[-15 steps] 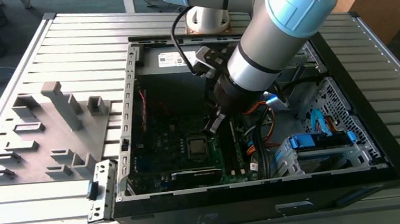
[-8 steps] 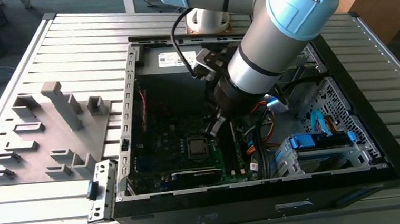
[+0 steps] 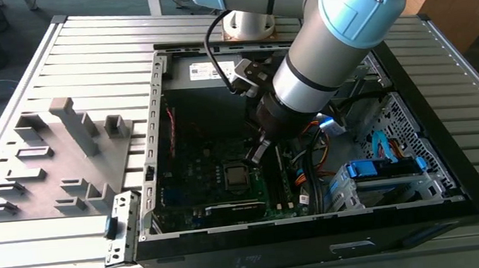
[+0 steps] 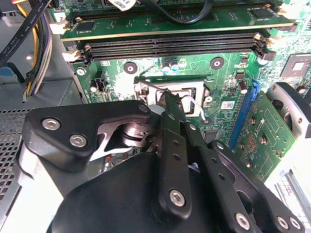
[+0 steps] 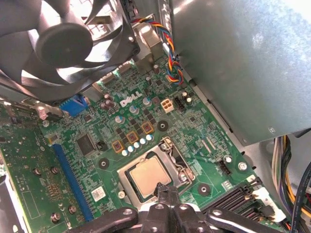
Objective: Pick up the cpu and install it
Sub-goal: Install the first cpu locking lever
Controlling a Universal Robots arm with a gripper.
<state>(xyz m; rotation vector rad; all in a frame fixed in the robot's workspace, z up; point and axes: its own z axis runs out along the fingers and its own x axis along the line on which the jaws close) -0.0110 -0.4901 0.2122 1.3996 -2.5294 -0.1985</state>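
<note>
The cpu point(image 5: 147, 175), a small square chip with a pale flat top, lies flat inside the silver socket frame point(image 5: 181, 162) on the green motherboard point(image 5: 97, 145). My gripper point(image 5: 168, 191) hangs just over the socket's edge beside the chip, its two black fingers point(image 4: 167, 126) pressed together with nothing between them. In the exterior view the gripper point(image 3: 256, 153) reaches down into the open computer case, a little above the socket frame point(image 3: 235, 174). In the second wrist view the gripper point(image 4: 170, 99) has its tip at the socket's thin wire lever point(image 4: 194, 104).
Memory sticks point(image 4: 170, 22) stand in slots beside the socket. A large fan point(image 5: 63, 43) and the grey power-supply box point(image 5: 243, 63) flank the board. Cable bundles point(image 3: 309, 161) and a blue drive cage point(image 3: 381, 168) fill the case's right. A grey parts tray point(image 3: 56, 159) lies outside, on the exterior view's left.
</note>
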